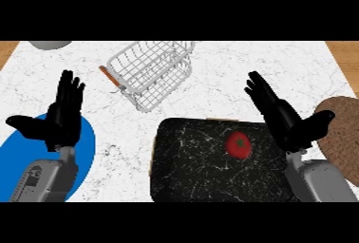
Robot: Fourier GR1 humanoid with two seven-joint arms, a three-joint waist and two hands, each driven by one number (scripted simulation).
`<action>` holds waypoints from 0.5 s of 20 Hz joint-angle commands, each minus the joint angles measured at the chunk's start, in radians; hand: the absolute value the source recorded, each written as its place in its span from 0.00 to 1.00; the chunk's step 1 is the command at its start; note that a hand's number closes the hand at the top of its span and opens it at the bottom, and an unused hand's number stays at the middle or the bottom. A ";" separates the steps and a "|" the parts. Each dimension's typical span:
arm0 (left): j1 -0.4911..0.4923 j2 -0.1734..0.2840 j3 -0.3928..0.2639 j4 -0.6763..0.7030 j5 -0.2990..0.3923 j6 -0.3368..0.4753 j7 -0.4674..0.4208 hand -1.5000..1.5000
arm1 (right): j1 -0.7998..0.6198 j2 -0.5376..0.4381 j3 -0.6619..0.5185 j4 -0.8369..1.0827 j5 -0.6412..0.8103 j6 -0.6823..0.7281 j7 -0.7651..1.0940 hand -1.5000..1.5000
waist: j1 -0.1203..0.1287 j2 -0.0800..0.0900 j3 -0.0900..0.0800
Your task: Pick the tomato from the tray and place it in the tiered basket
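A red tomato (238,144) with a green stem lies on the black marbled tray (189,166), toward the tray's right side. The white wire tiered basket (151,71) stands at the back centre of the counter, tilted to the left. My right hand (284,116) is open with straight fingers, just right of the tomato and above the tray's right edge, not touching it. My left hand (60,114) is open over the left of the counter, fingers pointing away, far from the tray.
A blue plate (88,142) lies under my left forearm. A brown round mat (340,137) sits at the right edge. A grey object (49,44) shows at the back left. An orange handle is on the basket.
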 commanded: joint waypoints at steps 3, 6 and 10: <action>-0.007 0.117 -0.090 0.007 -0.134 -0.081 -0.023 0.50 | -0.169 0.054 0.003 -0.040 0.052 -0.060 0.010 1.00 | 0.020 -0.022 0.027; 0.003 0.228 -0.201 -0.065 -0.280 -0.127 -0.033 0.50 | -0.277 0.077 0.001 -0.050 0.096 -0.080 -0.052 1.00 | 0.053 -0.027 0.030; 0.036 0.238 -0.196 -0.067 -0.265 -0.141 -0.018 0.50 | -0.097 0.091 -0.106 0.082 0.332 -0.526 0.094 0.00 | 0.004 -0.031 0.027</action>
